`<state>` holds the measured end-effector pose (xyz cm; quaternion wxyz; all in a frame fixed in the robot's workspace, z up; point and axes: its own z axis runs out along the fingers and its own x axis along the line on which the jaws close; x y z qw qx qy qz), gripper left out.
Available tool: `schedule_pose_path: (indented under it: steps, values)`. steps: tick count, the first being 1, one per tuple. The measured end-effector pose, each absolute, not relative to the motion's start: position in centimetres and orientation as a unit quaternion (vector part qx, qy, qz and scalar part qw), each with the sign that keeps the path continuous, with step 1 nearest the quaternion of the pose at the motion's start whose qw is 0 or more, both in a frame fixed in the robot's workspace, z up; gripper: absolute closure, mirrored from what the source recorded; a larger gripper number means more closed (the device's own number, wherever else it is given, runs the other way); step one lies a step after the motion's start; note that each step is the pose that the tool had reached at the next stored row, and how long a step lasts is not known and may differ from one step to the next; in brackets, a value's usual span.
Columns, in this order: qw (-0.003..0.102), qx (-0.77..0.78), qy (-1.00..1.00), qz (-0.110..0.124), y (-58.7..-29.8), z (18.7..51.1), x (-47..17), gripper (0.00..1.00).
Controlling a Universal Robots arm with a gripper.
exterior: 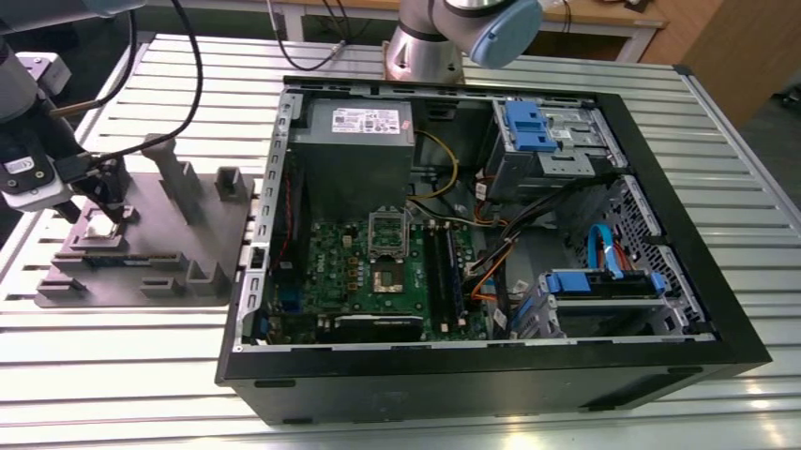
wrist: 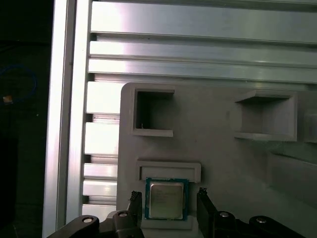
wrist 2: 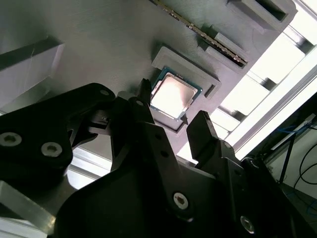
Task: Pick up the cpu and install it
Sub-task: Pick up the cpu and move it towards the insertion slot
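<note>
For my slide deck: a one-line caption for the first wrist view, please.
Open tool straddling the cpu, which sits in its recess on the grey parts holder.

On the desk (exterior: pixel 526 56), toward the exterior view's right: computer case (exterior: pixel 501 384), open side up. Just beside it, to the exterior view's left: parts tray (exterior: pixel 175 234). In a recess of the tray, in both wrist views: cpu (wrist: pixel 165 200), lying flat. Over it: gripper (wrist: pixel 168 196), fingers (wrist: pixel 203 198) straddling the cpu, apart from its edges.
</note>
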<state>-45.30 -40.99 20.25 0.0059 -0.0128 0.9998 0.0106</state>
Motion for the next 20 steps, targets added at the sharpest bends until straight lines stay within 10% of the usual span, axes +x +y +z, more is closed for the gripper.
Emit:
schedule_pose_path:
  steps: [20]
  values:
    - [0.006,-0.01,1.0,0.01,-41.0,18.9,-45.3,0.37]
